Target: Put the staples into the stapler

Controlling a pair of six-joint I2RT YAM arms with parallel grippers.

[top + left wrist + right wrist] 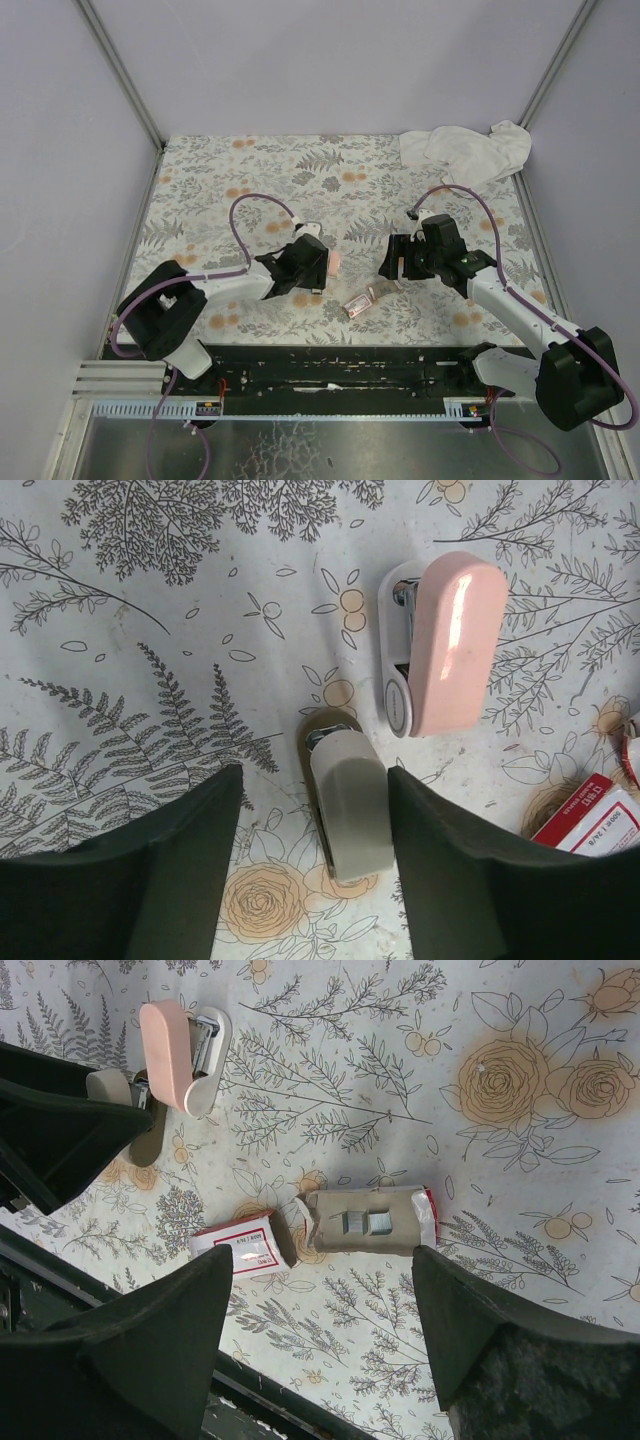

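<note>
The stapler lies on the flowered mat with its pink top on a white base. Just in front of it lies a small grey stapler-like piece. My left gripper stands open astride that piece; the right finger is against its side and the left finger is a gap away. The staples box is pulled apart: a tan tray holding metal staples, and a white-and-red sleeve to its left. My right gripper hangs open just above and near the tray, holding nothing. From above, the box lies between the two grippers.
A crumpled white cloth lies at the far right corner of the mat. A black rail runs along the near edge, well in front of the right gripper. Grey walls close in on the left, back and right sides.
</note>
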